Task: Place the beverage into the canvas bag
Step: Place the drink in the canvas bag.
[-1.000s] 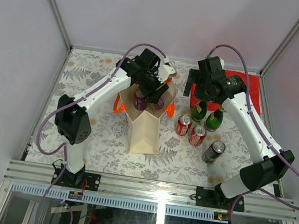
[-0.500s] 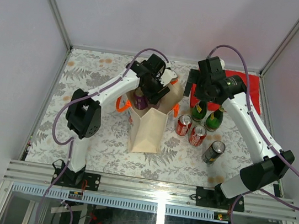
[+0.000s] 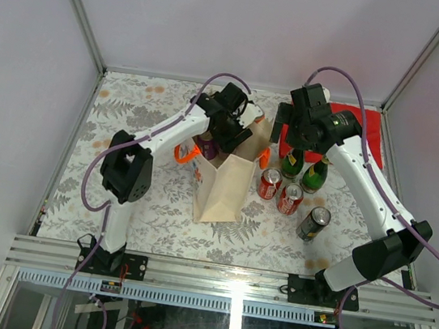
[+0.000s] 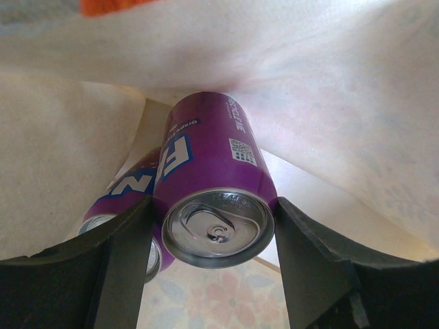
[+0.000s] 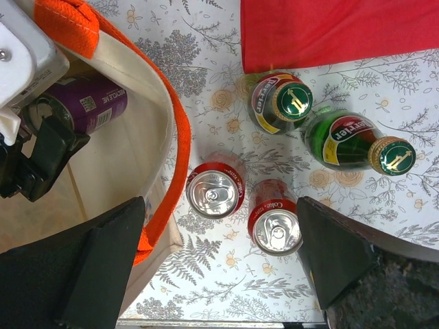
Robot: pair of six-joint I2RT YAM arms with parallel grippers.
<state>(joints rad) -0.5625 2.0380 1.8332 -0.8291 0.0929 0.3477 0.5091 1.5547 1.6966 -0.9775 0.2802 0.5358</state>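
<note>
One canvas bag [image 3: 220, 189], beige with orange handles, is stood upright on the floral-patterned table [image 3: 129, 111] with its mouth open upward. The left gripper [image 4: 212, 209] is lowered into that mouth, and its two fingers are pressed against opposite sides of a purple can [image 4: 206, 154]. The can is held inside the bag, tilted, with its silver pull-tab end toward the wrist camera and its far end close to the bag's inner wall. A second purple can [image 4: 127, 195] is seen in the bag just beside the held one, partly hidden behind one finger. The right gripper [image 5: 219, 203] is held above the table to the right of the bag, its jaws spread wide and nothing between them. Listed below it, outside the bag: two red cans [image 5: 215, 194], set side by side with their tops up, the nearer one close to the bag's orange-edged rim; and two green bottles [image 5: 281, 103] with green caps, placed together just beyond the red cans. A flat red cloth [image 5: 329, 31] is laid behind the bottles. One dark can [image 3: 313, 223] with a silver top is set apart from the group, toward the right arm's base.
</note>
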